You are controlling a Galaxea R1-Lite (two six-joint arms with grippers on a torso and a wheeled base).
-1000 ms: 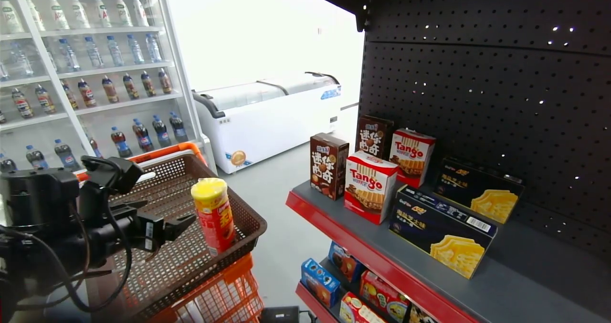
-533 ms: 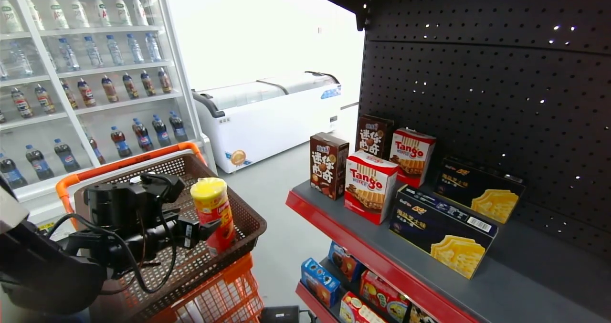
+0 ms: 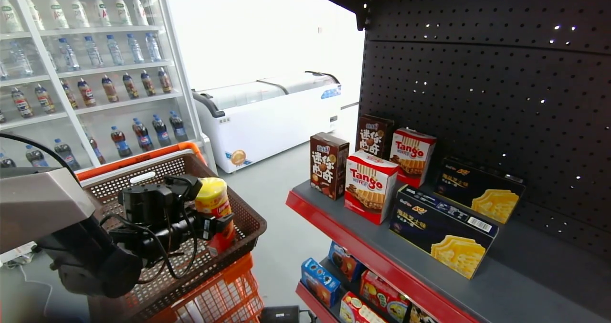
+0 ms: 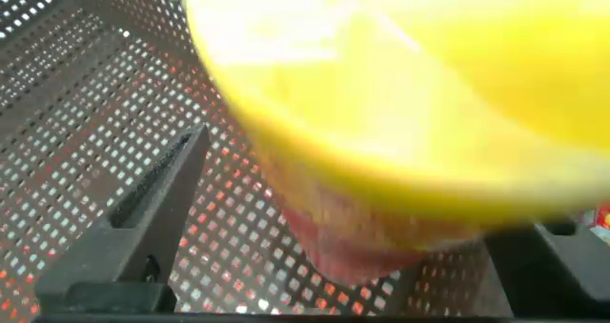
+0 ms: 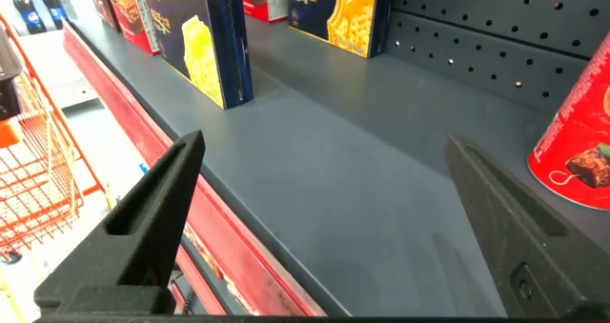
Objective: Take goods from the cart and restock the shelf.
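The tall red crisp can with a yellow lid point(image 3: 217, 207) stands upright near the shelf-side corner of the brown mesh cart basket point(image 3: 253, 215). The left pincer point(image 3: 217, 226) straddles it, spread and not yet pinching. The can is probably light, stiff, slick and crushable, so a gentle mid-body squeeze suits it.

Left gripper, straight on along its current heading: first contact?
The yellow-lidded can, standing in the cart basket. The left gripper points at its body, open fingers either side of it, so contact looks near at hand. Beyond it would be the basket's mesh wall; depth there is unclear.
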